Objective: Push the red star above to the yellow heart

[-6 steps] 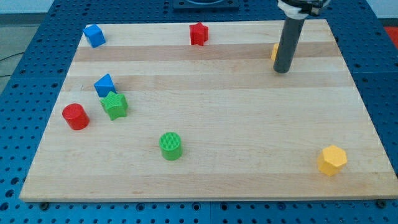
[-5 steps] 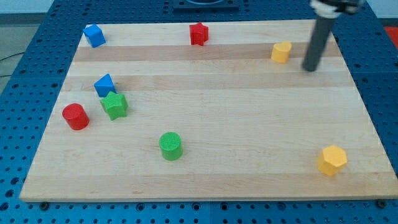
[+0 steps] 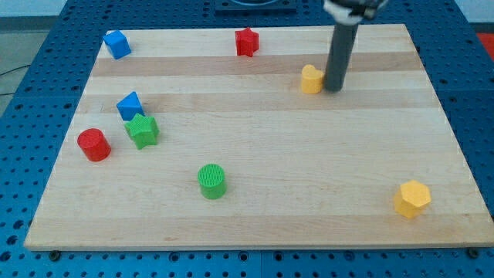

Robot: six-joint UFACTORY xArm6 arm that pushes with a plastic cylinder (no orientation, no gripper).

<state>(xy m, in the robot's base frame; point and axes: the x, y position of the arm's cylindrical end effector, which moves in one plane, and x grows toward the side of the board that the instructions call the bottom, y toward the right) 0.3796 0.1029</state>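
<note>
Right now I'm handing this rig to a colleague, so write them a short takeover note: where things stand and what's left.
My tip sits on the board against the right side of the yellow heart; there are no jaws on this rig.
The red star is near the view's top edge, up and left of the heart, apart from it.
Done: nothing on the star yet.
Left: bring my tip round to the star and push it rightward until it sits directly above the heart.

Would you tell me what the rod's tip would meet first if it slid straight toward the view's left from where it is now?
My tip sits just right of the yellow heart, apparently touching it, so it would meet that block first.
</note>
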